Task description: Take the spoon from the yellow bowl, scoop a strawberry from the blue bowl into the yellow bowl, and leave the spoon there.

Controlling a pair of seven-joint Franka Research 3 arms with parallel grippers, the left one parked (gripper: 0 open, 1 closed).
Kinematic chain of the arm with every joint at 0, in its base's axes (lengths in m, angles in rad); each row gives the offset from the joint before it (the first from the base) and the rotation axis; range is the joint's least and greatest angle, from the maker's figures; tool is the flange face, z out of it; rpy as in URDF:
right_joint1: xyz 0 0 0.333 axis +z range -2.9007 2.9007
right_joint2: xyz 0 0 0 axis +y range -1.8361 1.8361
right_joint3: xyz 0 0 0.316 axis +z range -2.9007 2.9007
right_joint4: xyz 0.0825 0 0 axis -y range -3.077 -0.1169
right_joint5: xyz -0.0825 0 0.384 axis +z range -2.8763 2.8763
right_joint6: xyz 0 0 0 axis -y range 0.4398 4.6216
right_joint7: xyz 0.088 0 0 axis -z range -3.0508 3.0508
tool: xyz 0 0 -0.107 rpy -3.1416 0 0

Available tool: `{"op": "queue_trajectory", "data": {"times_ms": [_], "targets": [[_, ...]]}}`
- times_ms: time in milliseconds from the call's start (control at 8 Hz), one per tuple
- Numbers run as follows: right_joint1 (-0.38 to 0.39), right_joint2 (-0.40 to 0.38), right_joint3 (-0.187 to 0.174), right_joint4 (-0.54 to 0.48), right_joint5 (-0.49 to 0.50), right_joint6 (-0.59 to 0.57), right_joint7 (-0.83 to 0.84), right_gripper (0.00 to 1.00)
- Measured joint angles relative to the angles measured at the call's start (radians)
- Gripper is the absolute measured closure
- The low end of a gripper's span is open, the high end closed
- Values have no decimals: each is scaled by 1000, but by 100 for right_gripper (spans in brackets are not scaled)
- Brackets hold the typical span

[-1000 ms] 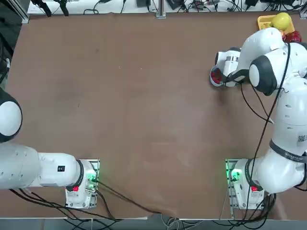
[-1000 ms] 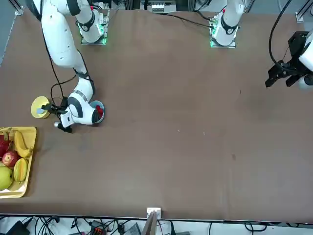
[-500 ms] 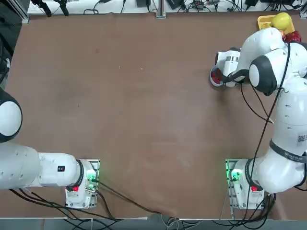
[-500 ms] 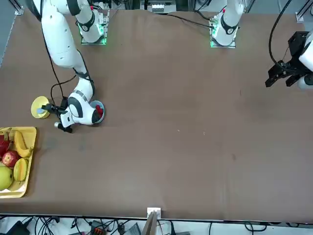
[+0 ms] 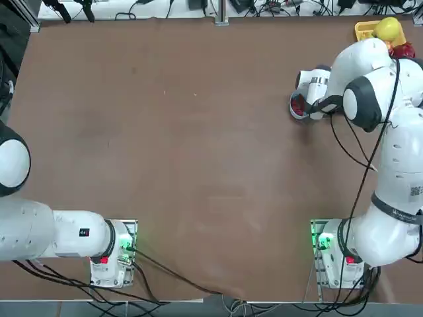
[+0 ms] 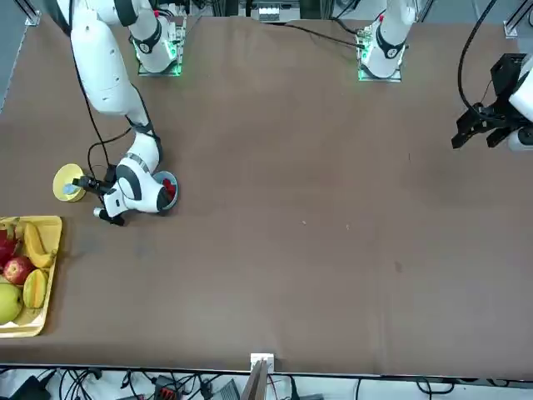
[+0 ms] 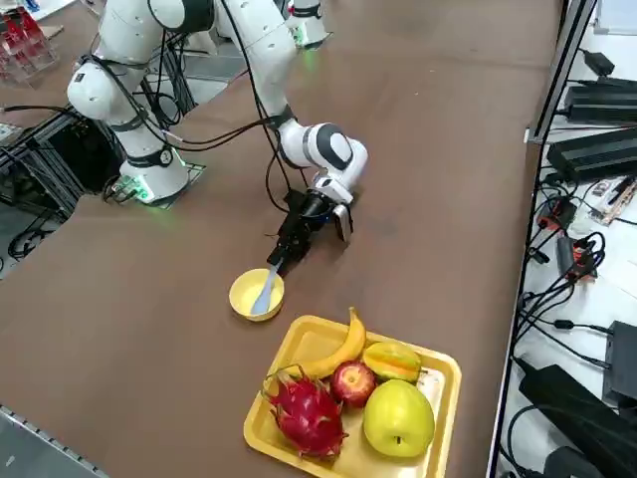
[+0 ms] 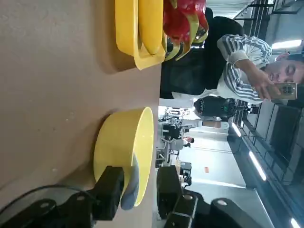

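Right end effector (image 8: 142, 178): parted, holding nothing
Spoon (image 8: 132, 183): in yellow bowl (image 8: 110, 144), likely being lined up for grasping
Next: centre on handle, then close

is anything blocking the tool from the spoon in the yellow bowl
Nothing visible stands between them: the right tool is at the near rim of the yellow bowl, and the handle of the spoon shows in the space between its fingers.
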Motion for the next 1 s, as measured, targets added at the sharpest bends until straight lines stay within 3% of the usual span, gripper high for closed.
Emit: {"op": "queue_trajectory", "data": {"times_ms": [500,875,1000], "targets": [[0,0,0,5,5,-12,-2,63],[0,0,0,19,5,-15,-2,86],[1,0,0,27,5,-19,-2,89]]}}
